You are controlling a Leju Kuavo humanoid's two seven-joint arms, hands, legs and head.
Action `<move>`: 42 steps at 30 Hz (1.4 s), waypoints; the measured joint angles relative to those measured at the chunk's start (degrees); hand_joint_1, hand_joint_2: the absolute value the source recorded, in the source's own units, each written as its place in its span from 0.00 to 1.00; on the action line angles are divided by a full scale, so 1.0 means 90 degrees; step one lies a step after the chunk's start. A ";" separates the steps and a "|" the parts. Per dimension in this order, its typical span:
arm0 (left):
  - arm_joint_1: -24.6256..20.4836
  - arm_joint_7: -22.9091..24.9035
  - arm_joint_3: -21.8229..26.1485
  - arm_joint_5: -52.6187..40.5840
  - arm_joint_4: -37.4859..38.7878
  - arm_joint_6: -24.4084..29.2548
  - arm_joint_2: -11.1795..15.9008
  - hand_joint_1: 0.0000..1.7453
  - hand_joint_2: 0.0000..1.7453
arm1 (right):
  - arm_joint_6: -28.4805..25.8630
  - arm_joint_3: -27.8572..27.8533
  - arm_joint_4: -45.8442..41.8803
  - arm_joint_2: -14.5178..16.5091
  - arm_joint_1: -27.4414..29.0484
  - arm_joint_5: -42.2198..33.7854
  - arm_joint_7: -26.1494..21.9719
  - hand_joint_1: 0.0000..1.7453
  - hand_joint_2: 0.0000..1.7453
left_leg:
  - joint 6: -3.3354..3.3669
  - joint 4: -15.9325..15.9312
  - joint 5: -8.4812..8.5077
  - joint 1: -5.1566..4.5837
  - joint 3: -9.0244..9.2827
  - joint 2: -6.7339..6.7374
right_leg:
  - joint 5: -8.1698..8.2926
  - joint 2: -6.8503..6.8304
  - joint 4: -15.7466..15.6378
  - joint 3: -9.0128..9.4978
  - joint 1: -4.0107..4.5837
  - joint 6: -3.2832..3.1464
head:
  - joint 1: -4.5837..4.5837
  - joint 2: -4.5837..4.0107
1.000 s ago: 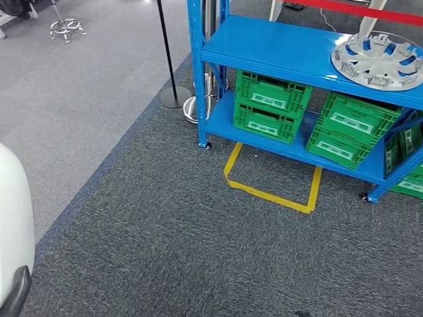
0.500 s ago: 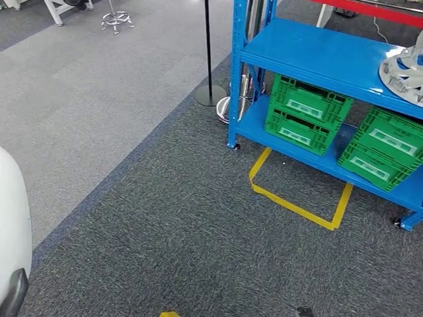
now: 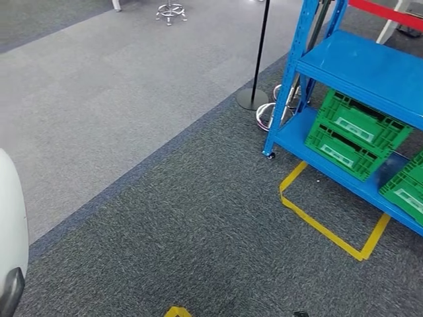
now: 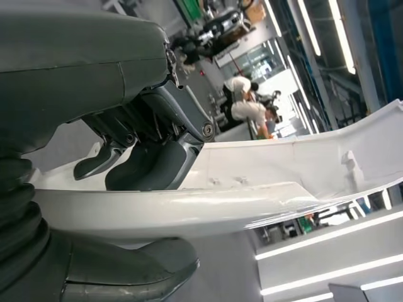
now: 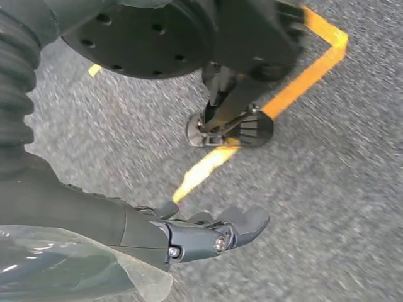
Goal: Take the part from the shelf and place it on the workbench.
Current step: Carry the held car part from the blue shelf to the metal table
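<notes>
Part point(image 4: 266, 182) is already off the shelf point(image 3: 369, 69) and sits in the left hand point(image 4: 142, 157), thumb under the white rim and dark fingers point(image 4: 157, 167) over the top, clamped so it rides along while walking. In the head view a bit of white shows at the left edge, probably the same part. Right hand point(image 5: 209, 233) hangs over the carpet with fingers loosely out, holding nothing. Table isn't visible, so I'd guess it's mid-carry, with the set-down not yet done.
</notes>
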 joint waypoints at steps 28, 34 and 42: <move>0.0037 -0.0101 -0.0018 -0.0022 -0.0119 -0.0069 0.0001 1.00 1.00 | -0.0018 0.0229 -0.0002 0.0018 0.0012 -0.0233 0.0037 0.00 1.00 | 0.0089 -0.0007 0.0003 -0.0025 -0.0011 0.0176 | -0.0531 -0.0331 0.1126 -0.0514 0.0047 0.0008 | -0.0042 -0.0002; 0.0034 -0.0105 -0.0021 -0.0026 -0.0121 -0.0047 0.0001 1.00 1.00 | -0.0026 0.0276 -0.0002 0.0017 0.0010 -0.0268 0.0037 0.00 1.00 | -0.0105 0.0120 -0.0050 0.0015 -0.0106 -0.0285 | 0.0092 0.0207 -0.0317 0.0085 -0.0009 -0.0058 | -0.0041 -0.0002; 0.0025 -0.0106 -0.0024 -0.0027 -0.0126 -0.0030 0.0016 1.00 1.00 | -0.0032 0.0305 0.0000 0.0017 0.0038 -0.0276 0.0035 0.00 1.00 | -0.0293 0.1880 -0.0786 0.0064 -0.0958 0.0453 | 0.0053 -0.0551 -0.0368 0.0177 0.0036 -0.0276 | -0.0075 -0.0002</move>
